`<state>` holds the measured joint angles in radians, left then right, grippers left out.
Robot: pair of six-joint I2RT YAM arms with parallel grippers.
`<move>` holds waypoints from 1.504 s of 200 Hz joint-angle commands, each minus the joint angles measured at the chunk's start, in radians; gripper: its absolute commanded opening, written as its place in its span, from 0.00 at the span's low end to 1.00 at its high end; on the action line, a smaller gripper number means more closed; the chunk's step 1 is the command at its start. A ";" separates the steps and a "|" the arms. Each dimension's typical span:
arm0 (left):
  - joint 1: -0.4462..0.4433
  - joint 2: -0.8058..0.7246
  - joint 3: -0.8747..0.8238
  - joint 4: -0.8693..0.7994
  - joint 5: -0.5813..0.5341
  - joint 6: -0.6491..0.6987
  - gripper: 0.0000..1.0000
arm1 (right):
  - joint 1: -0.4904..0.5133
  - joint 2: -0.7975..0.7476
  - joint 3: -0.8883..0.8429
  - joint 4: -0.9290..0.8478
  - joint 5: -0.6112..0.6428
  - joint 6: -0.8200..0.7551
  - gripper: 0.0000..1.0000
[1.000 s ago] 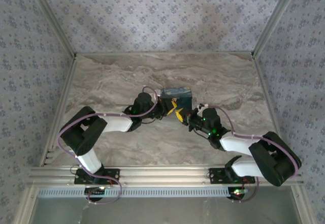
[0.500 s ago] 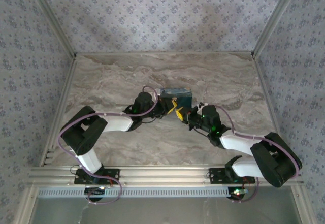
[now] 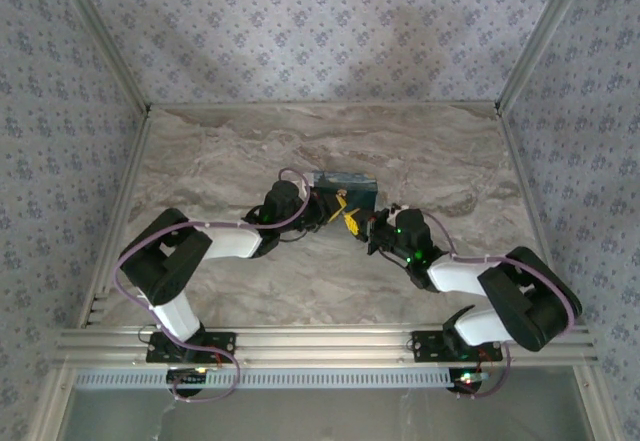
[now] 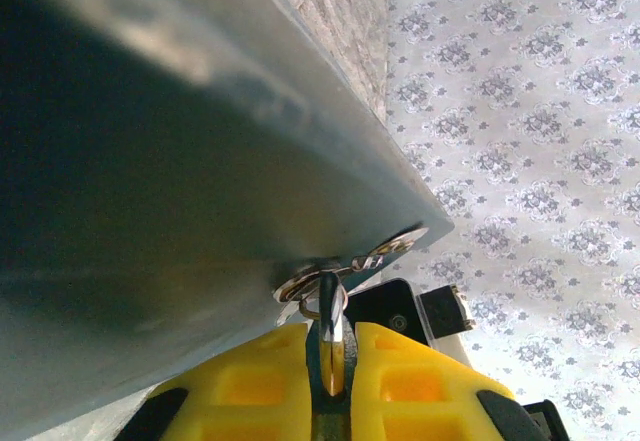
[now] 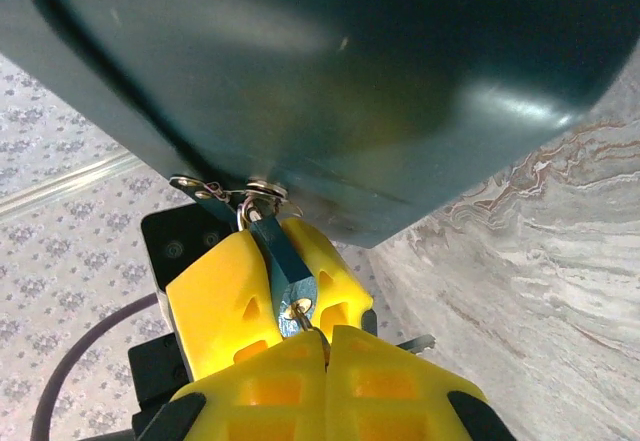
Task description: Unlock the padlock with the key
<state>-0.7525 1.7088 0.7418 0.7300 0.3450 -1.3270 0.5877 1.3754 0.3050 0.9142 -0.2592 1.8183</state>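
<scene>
The padlock (image 5: 284,266) is clamped by the left gripper (image 4: 331,361), the key (image 5: 303,313) is pinched at its keyhole by the right gripper (image 5: 327,349); turning seems not yet done.

Padlock (image 5: 283,261) at front of tin (image 5: 350,81)

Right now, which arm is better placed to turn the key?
Right. The right claw pinches what looks like the key, already at the keyhole of the padlock, so it could probably just twist. The left claw grips the padlock body, holding it steady.
</scene>
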 commanded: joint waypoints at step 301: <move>-0.033 -0.015 -0.012 -0.020 0.120 0.015 0.00 | -0.040 -0.011 0.153 -0.116 0.019 -0.155 0.00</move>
<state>-0.7441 1.7096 0.7395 0.7334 0.3244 -1.3289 0.5522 1.3884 0.4213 0.7246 -0.3435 1.6867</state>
